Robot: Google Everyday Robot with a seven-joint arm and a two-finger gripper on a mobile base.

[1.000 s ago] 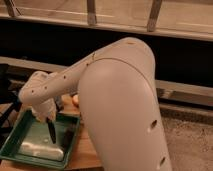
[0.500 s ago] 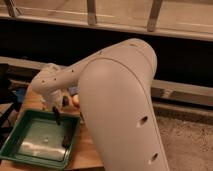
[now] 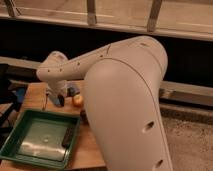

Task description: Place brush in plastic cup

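My gripper hangs over the wooden table, just behind the middle of the green tray's back edge. A thin dark line slants down from its left side; I cannot tell whether it is the brush's handle. A dark oblong thing lies inside the tray against its right wall; I cannot tell whether it is the brush or the block. No white plastic cup shows; only a pale patch on the tray floor.
A small orange-yellow object and a bluish-grey one sit on the table right of the gripper. A blue thing is at the table's left edge. My bulky white arm hides the table's right side.
The gripper has risen out of the green tray and moved back and to the right, to just behind the middle of the tray's back edge. The tray floor now shows.
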